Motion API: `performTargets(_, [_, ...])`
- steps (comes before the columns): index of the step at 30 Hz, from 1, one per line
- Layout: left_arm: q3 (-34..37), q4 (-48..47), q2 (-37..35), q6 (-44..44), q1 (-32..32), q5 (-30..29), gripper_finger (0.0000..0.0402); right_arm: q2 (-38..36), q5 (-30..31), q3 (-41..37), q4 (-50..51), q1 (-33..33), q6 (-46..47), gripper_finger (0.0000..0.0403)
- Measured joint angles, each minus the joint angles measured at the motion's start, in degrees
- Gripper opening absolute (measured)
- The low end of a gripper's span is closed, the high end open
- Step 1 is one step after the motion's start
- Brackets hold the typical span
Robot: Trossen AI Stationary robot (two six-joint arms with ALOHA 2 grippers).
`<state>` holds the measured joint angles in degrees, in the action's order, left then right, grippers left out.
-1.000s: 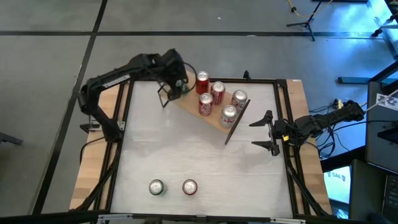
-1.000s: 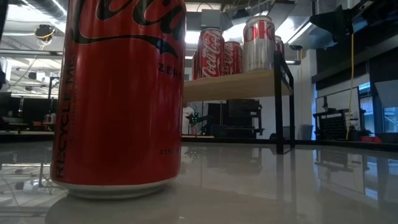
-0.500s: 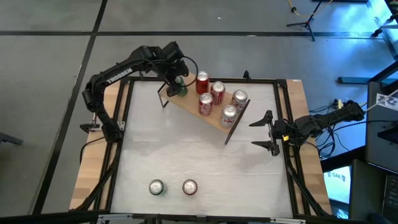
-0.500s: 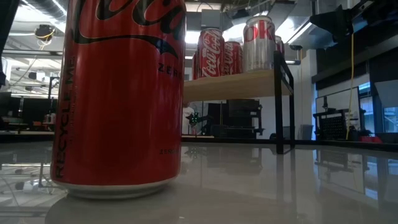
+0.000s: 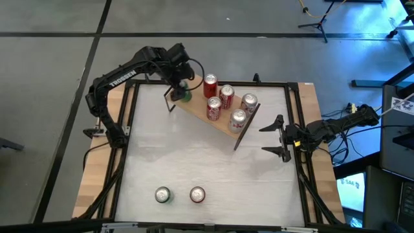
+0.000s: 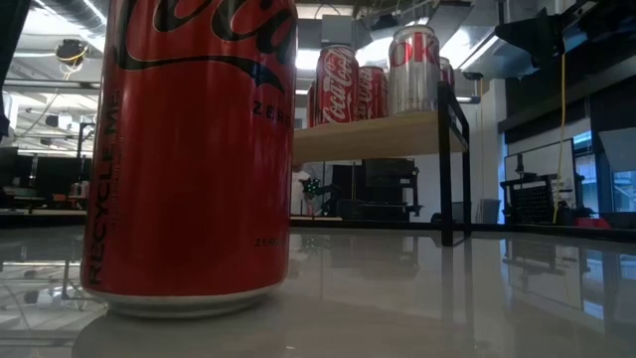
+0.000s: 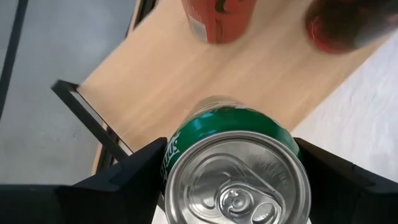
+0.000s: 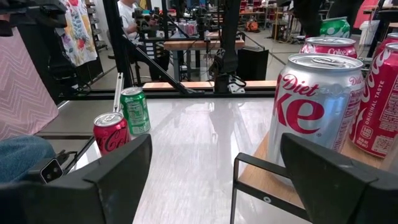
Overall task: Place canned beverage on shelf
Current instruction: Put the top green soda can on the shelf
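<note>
5 cans (image 5: pixel 226 103) are seen standing on the shelf (image 5: pixel 199 110), which lies at the far side of the table (image 5: pixel 207 162), set at an angle. A green can (image 7: pixel 233 174) is held by the left gripper (image 5: pixel 182 90) over the shelf's far-left end, where bare board is visible. In the left wrist view the can is flanked on both sides by the dark fingers (image 7: pixel 127 177), so the gripper is judged to be clamped on it. Whether the base touches the board cannot be told.

For a sound placement, the can is best lowered upright until its base is fully seated, kept inside the board's end edge and apart from the nearest red can (image 7: pixel 217 18). The fingers are to be parted only once the can is at rest, then lifted straight up so that nothing is toppled.

The right gripper (image 5: pixel 279 137) is parked at the right edge of the table, fingers apart and empty. 2 further cans (image 5: pixel 180 194) are left at the near side.
</note>
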<state>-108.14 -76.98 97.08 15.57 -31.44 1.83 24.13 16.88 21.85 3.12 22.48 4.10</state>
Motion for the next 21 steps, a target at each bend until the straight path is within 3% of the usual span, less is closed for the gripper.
performTargets(13, [0.1, -1.4, 0.0, -0.1, 0.0, 0.0, 0.0288, 0.0, 0.0, 0.0, 0.0, 0.0, 0.0, 0.0349])
performTargets(21, [0.2, -0.2, 0.0, -0.2, 0.0, 0.0, 0.0316, 0.0, 0.0, 0.0, 0.0, 0.0, 0.0, 0.0349])
